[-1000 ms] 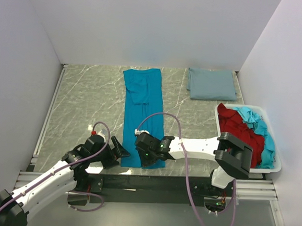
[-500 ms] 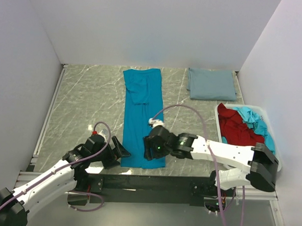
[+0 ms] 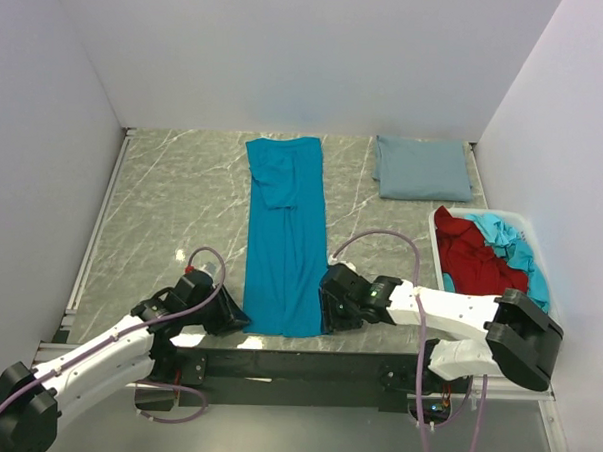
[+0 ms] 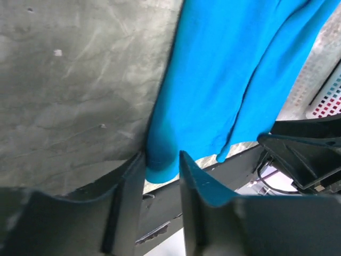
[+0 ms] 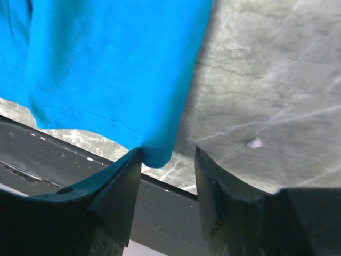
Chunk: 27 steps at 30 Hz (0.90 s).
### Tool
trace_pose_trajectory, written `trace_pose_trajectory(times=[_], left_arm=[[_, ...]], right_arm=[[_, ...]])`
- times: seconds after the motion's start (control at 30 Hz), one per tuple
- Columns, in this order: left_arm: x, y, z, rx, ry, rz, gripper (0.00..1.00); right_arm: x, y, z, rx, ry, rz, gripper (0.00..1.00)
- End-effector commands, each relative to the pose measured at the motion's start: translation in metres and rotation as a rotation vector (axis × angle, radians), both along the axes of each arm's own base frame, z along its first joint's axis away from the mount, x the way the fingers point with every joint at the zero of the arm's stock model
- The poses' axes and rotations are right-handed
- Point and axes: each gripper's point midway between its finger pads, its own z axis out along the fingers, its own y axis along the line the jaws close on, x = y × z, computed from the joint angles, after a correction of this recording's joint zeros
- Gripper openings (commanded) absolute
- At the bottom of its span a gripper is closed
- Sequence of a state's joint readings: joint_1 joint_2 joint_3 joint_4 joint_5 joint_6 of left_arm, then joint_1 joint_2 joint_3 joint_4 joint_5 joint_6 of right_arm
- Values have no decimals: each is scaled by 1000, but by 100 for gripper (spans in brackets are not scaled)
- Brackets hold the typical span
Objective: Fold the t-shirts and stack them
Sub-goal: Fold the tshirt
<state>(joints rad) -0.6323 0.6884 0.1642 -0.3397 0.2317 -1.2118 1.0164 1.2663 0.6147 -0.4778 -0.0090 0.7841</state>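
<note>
Teal shirt [image 3: 284, 225] laid out long on the table [image 3: 172, 210], a gripper set at each near corner.

The left gripper [image 4: 161, 170] is held low at the shirt's near left corner; that corner fills the narrow gap between its fingers [image 4: 125, 200], and whether it is clamped cannot be told. The shirt is spread flat in a long strip from the near edge towards the far wall. The right gripper [image 5: 168, 160] is spread at the near right corner, with the hem's tip lying between its fingers and space left beside it. A grey shirt [image 3: 421, 168] lies folded at the far right. Near it, the bin [image 3: 502, 213] holds a red shirt [image 3: 470, 258] and a turquoise shirt [image 3: 511, 240], both crumpled.
</note>
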Motion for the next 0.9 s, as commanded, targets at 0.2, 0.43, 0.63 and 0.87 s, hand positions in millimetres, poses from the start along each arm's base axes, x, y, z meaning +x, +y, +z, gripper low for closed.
trace_pose_trajectory(times=[0.2, 0.43, 0.63, 0.87], left_arm=[[-14, 20, -27, 117, 70, 6, 16], [-16, 22, -26, 124, 79, 19, 0], [-18, 18, -22, 88, 69, 10, 0], [-21, 12, -13, 51, 51, -23, 0]], right_arm=[[-4, 7, -14, 26, 49, -38, 32], [-20, -2, -18, 61, 97, -53, 15], [-26, -2, -11, 152, 84, -60, 9], [-30, 9, 2, 262, 78, -47, 3]])
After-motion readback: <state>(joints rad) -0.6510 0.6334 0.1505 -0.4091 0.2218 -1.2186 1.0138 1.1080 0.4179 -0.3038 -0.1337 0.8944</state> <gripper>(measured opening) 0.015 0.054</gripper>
